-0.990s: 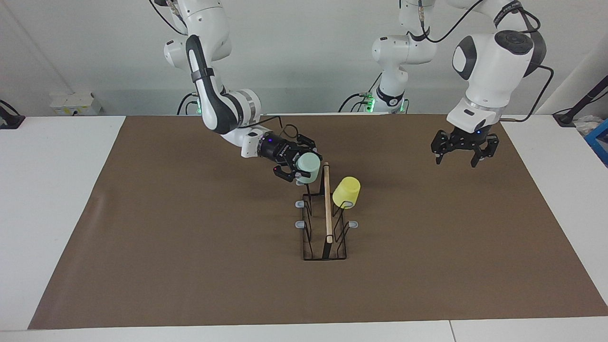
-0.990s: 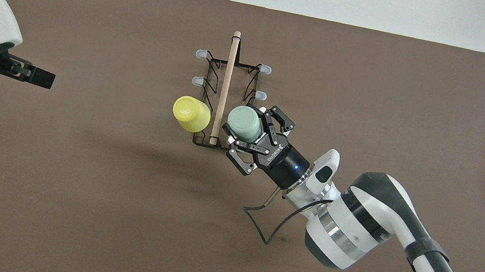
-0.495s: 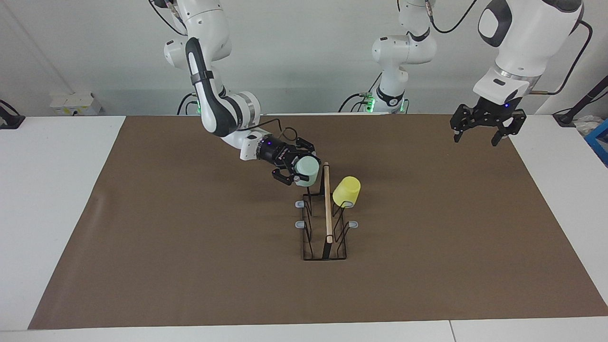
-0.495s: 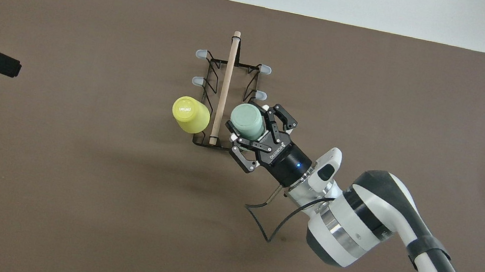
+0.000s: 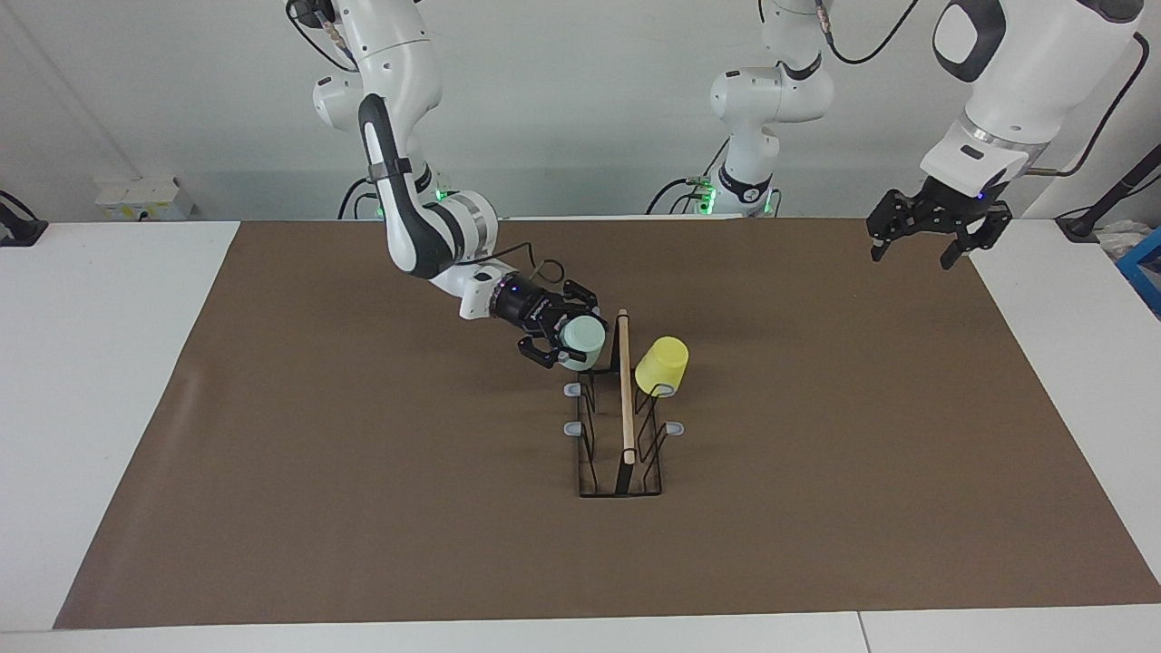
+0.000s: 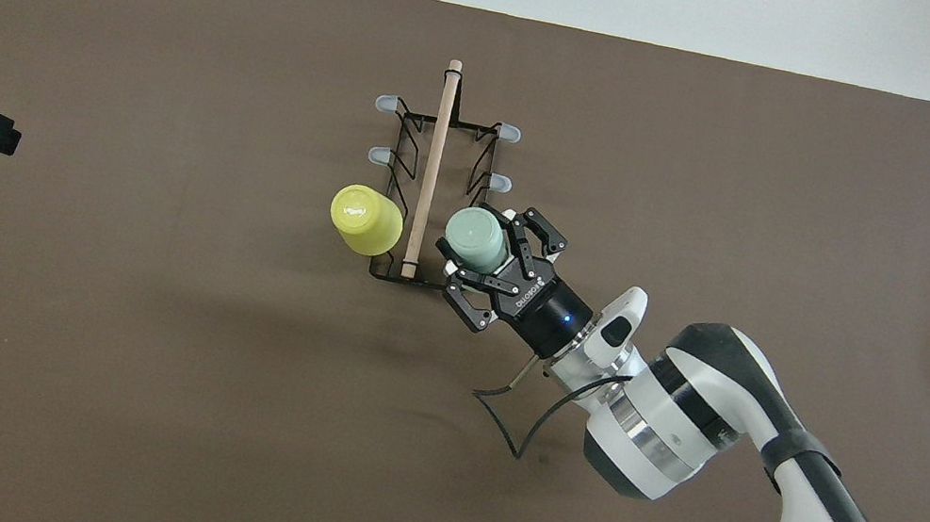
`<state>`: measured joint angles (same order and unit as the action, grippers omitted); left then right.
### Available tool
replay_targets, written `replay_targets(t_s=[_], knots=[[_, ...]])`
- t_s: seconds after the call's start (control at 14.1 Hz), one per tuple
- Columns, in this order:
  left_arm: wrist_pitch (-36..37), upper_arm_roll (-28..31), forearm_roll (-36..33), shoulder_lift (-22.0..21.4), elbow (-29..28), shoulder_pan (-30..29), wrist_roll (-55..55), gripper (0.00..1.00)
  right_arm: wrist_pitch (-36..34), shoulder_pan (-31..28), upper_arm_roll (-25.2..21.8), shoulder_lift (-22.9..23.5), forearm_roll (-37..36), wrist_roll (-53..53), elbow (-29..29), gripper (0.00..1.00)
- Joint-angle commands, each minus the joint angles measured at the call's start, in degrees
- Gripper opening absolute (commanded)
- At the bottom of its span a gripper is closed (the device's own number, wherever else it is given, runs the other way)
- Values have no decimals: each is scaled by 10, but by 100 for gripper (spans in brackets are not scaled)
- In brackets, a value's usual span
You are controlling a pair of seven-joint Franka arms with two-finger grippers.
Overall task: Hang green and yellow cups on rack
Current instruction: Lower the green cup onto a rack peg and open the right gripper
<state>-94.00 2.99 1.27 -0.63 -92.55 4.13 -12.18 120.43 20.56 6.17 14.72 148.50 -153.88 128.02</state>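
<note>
Right gripper (image 5: 570, 342) jaws clamp the green cup (image 5: 582, 339) at the rack's (image 5: 622, 453) 6 o'clock end; missing the prong drops it. Left gripper (image 5: 934, 234) waits, jaws wide.

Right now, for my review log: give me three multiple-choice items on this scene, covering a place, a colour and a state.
1. The bright yellow plastic cup is: A on the floor; B hung on the black wire rack; C stacked inside another cup.
2. The tapered plastic cup in the right claw is: A pale mint green; B red; C white.
3. The left claw is: A shut on a cup; B open and empty; C resting on the rack.
Key: B, it sits over a prong; A, green shows between the fingers; B, its fingers stand apart in the air.
</note>
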Motion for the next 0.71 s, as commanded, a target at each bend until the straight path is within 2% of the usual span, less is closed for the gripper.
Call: replay_targets(t_s=[0.0, 0.28, 0.35, 0.57, 0.64], knots=[[16, 11, 8, 5, 15, 9, -7, 100, -28, 1, 7, 21, 67, -41, 4, 0], [15, 10, 7, -3, 2, 10, -1, 100, -35, 2, 7, 28, 70, -42, 7, 0], [15, 9, 7, -3, 2, 10, 0, 100, -33, 2, 7, 29, 71, -41, 7, 30], [15, 10, 7, -3, 2, 7, 0, 100, -28, 1, 7, 29, 70, -39, 7, 100], [15, 10, 7, -3, 2, 4, 0, 100, -25, 1, 7, 29, 70, -38, 6, 100]])
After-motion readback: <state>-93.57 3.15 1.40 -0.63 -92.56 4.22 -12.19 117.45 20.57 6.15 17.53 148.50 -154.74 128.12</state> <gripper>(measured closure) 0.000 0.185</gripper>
